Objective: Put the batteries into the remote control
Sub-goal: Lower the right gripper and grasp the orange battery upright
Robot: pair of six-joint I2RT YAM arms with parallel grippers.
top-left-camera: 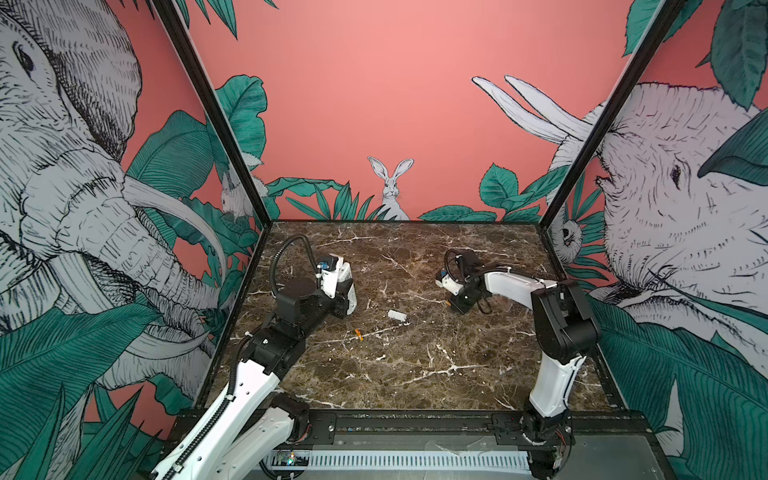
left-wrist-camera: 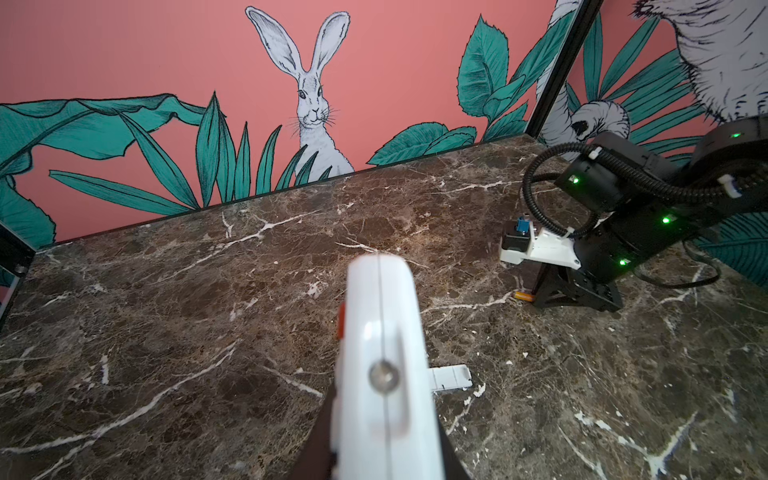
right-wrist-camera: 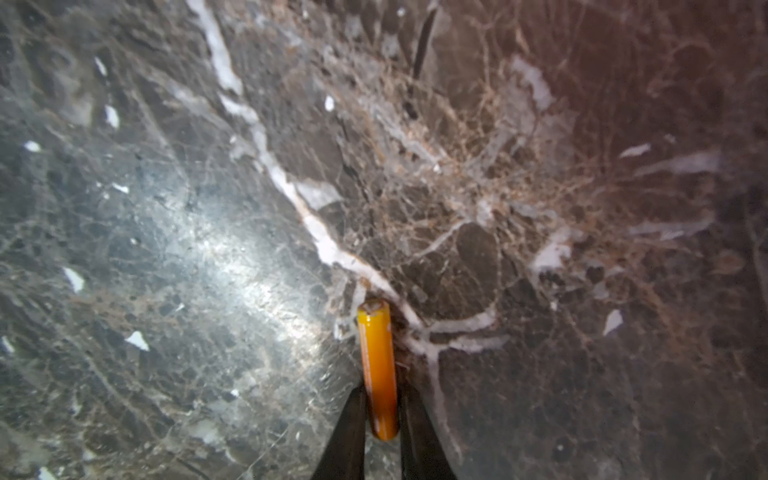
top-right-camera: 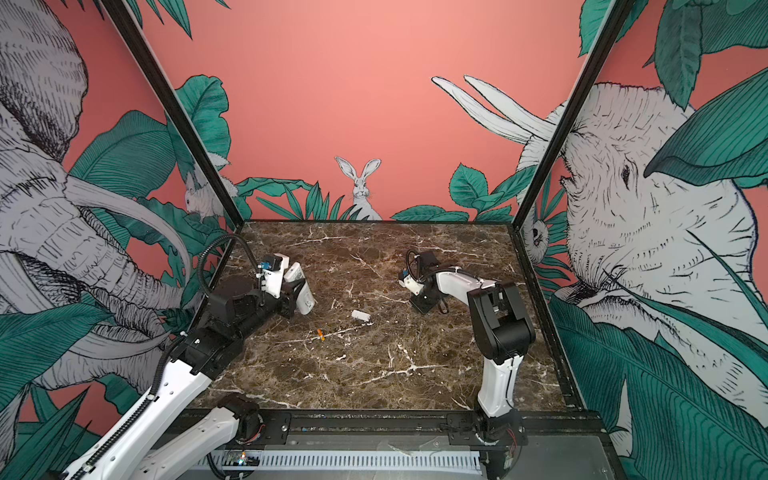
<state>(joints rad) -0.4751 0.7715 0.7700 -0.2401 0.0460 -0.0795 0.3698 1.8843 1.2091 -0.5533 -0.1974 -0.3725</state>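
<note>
The white remote control (left-wrist-camera: pixel 380 332) is held tilted above the table at the left, with my left gripper (left-wrist-camera: pixel 382 419) shut on its sides; both top views show it (top-left-camera: pixel 348 291) (top-right-camera: pixel 300 289). My right gripper (right-wrist-camera: pixel 381 399) is down at the table right of centre (top-left-camera: pixel 454 306), its two dark fingers pressed against both sides of an orange battery (right-wrist-camera: pixel 376 365) that lies on the marble. From the left wrist view that battery's end (left-wrist-camera: pixel 523 296) pokes out beside the gripper. A second orange battery (top-left-camera: pixel 358 334) (top-right-camera: pixel 321 334) lies loose near the table's middle.
A small white cover piece (top-left-camera: pixel 397 316) (top-right-camera: pixel 360 316) (left-wrist-camera: pixel 451 376) lies on the brown marble table (top-left-camera: pixel 415 374) between the two grippers. Patterned walls close the back and both sides. A black rail (top-left-camera: pixel 415 419) runs along the front edge.
</note>
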